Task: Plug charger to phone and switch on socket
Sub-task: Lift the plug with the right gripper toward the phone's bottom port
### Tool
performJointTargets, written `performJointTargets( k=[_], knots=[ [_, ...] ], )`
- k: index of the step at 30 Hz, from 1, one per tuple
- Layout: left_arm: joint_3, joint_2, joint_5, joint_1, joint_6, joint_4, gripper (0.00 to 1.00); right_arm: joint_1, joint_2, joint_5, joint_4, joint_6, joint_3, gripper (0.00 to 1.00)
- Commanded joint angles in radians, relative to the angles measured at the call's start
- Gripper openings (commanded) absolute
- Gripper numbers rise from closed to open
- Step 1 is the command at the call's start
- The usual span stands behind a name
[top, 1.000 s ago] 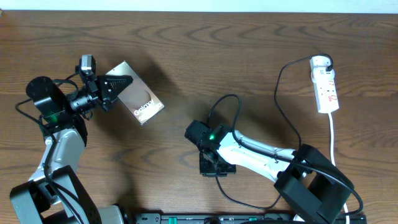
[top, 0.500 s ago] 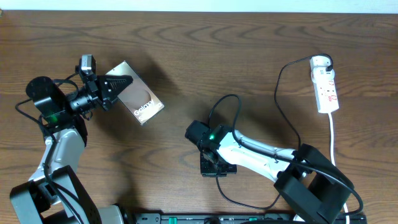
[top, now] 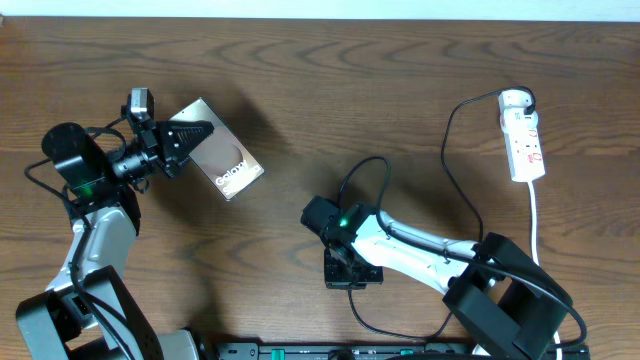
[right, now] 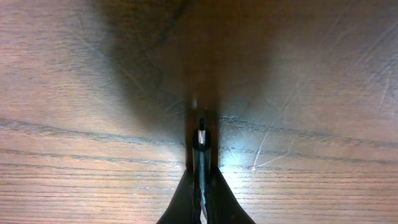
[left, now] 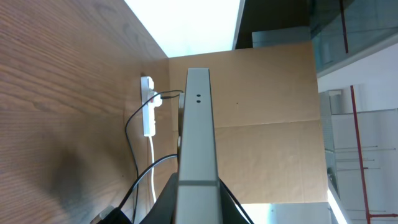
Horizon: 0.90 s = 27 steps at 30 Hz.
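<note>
The phone [top: 228, 162], a shiny brown-grey slab with white lettering, is held up off the table at the left. My left gripper [top: 196, 135] is shut on its near end. In the left wrist view the phone [left: 198, 130] shows edge-on between the dark fingers, with my left gripper [left: 198, 186] at its base. My right gripper [top: 350, 272] is low over the table at front centre, shut on the charger [top: 449, 150] close to its tip. The small plug tip of the charger [right: 201, 138] pokes out past the right gripper [right: 201, 158]. The charger's white head sits in the socket [top: 525, 145].
The socket [left: 148, 112] lies at the far right of the wooden table with its thick white cord [top: 535, 225] running toward the front edge. The black cable loops across the table between the socket and my right arm. A cardboard wall [left: 267, 112] stands beyond the table.
My right gripper has closed fully on the charger's tip and shifted slightly toward the front right; the cable loop beside it moved a little. The left arm and phone have not moved.
</note>
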Motion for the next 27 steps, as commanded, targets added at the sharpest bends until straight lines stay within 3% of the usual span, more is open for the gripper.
performJointTargets(
  k=[1, 6, 10, 15, 17, 22, 27],
  knots=[
    [0.039, -0.008, 0.026, 0.002, 0.017, 0.009, 0.07, -0.018, 0.044, -0.035, 0.014, -0.021, -0.032, 0.01],
    [0.039, -0.008, 0.026, 0.002, 0.016, 0.009, 0.07, -0.109, 0.036, -0.159, 0.013, -0.188, 0.039, 0.01],
    [0.039, -0.008, 0.026, 0.002, 0.016, 0.009, 0.08, -0.206, 0.025, -0.412, 0.023, -0.400, 0.093, 0.01],
    [0.039, -0.008, 0.026, 0.002, 0.016, 0.009, 0.08, -0.307, 0.023, -0.990, 0.050, -0.857, 0.104, 0.01],
    [0.039, -0.008, 0.026, 0.002, 0.017, 0.009, 0.07, -0.335, 0.023, -1.111, 0.006, -1.061, 0.104, 0.01],
    [0.039, -0.008, 0.026, 0.002, 0.017, 0.009, 0.07, -0.356, 0.023, -1.137, -0.073, -1.375, 0.104, 0.01],
    [0.039, -0.008, 0.026, 0.000, 0.017, 0.010, 0.07, -0.336, 0.023, -1.163, -0.066, -1.506, 0.104, 0.01]
  ],
)
